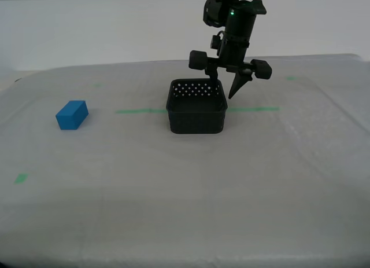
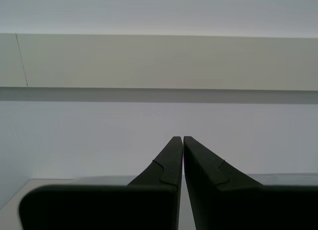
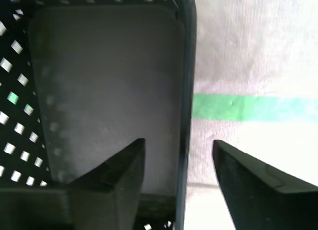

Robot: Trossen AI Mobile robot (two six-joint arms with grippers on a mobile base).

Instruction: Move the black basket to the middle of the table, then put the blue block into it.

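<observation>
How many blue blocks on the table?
1. The blue block sits on the table at the exterior view's left, apart from the black basket; the basket's visible interior holds none.

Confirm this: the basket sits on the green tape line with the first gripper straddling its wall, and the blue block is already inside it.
Not quite. The blue block lies on the table at the exterior view's left, apart from the black basket. My first gripper does straddle the wall, jaws open.
</observation>
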